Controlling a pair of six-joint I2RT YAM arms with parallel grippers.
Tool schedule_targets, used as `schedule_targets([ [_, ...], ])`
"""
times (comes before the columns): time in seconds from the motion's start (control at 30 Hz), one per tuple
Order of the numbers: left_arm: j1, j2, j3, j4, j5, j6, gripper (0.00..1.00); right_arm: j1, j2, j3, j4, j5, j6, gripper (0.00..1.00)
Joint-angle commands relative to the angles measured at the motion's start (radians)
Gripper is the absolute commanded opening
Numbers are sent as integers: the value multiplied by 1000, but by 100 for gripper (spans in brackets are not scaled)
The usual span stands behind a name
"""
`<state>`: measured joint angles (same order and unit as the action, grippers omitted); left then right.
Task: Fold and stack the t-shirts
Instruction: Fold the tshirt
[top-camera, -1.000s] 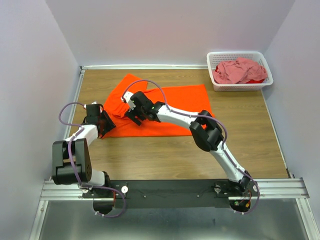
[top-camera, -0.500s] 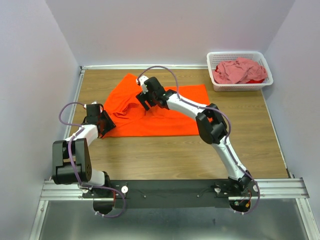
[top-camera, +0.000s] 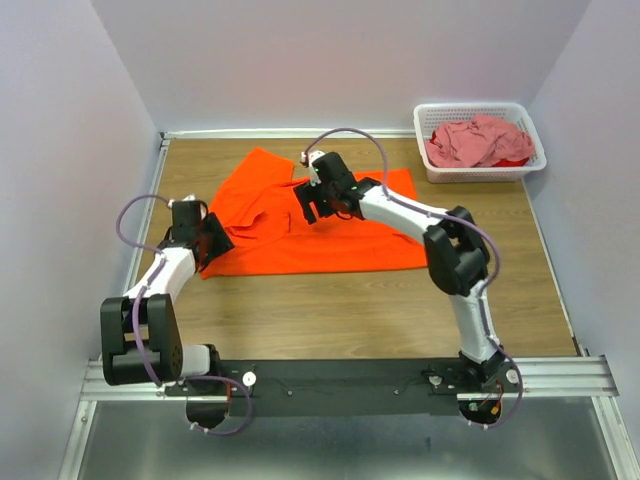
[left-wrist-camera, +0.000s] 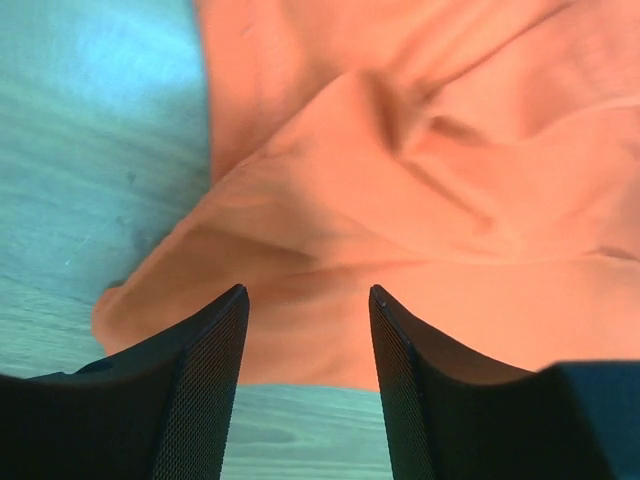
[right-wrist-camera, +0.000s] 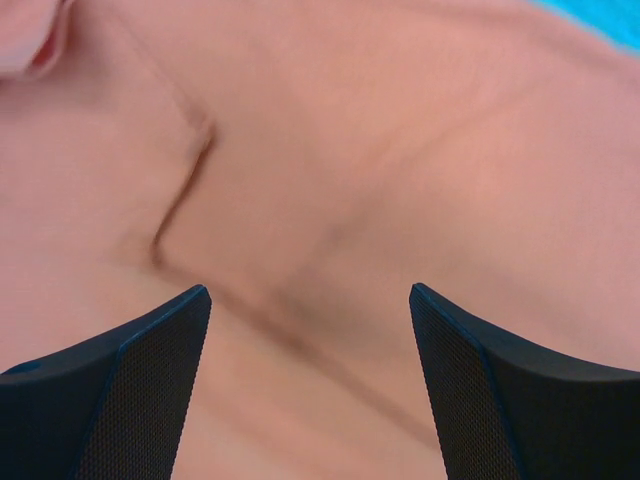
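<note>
A large orange t-shirt (top-camera: 340, 240) lies spread on the wooden table, its left part creased. My left gripper (top-camera: 213, 247) sits low at the shirt's near-left corner. In the left wrist view it (left-wrist-camera: 307, 295) is open with orange cloth between the fingertips and the shirt's hem (left-wrist-camera: 400, 200) just behind them. My right gripper (top-camera: 310, 208) hovers over the shirt's upper middle. In the right wrist view it (right-wrist-camera: 310, 290) is open wide above creased orange cloth (right-wrist-camera: 350, 120), holding nothing. A dusty pink t-shirt (top-camera: 470, 140) lies bunched in the basket.
A white lattice basket (top-camera: 470, 107) stands at the far right corner of the table. Walls close the left, rear and right sides. Bare wood (top-camera: 350, 310) runs between the shirt and the arms' base rail.
The right arm swung from the shirt's left middle to its upper middle. The shirt's left part is still creased. The left gripper's jaws widened at the near-left corner.
</note>
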<state>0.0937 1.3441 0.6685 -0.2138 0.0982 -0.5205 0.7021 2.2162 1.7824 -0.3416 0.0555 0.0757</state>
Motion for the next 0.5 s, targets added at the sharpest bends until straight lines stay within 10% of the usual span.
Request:
schedule_targets([
  [0.0,-75,-49,112,-44,-44,42,60,8,-182,-158,3,-48,85,87],
  [0.47,-396,201,348,57,-472,276,62,7,-443,-566,23,10,153,87],
])
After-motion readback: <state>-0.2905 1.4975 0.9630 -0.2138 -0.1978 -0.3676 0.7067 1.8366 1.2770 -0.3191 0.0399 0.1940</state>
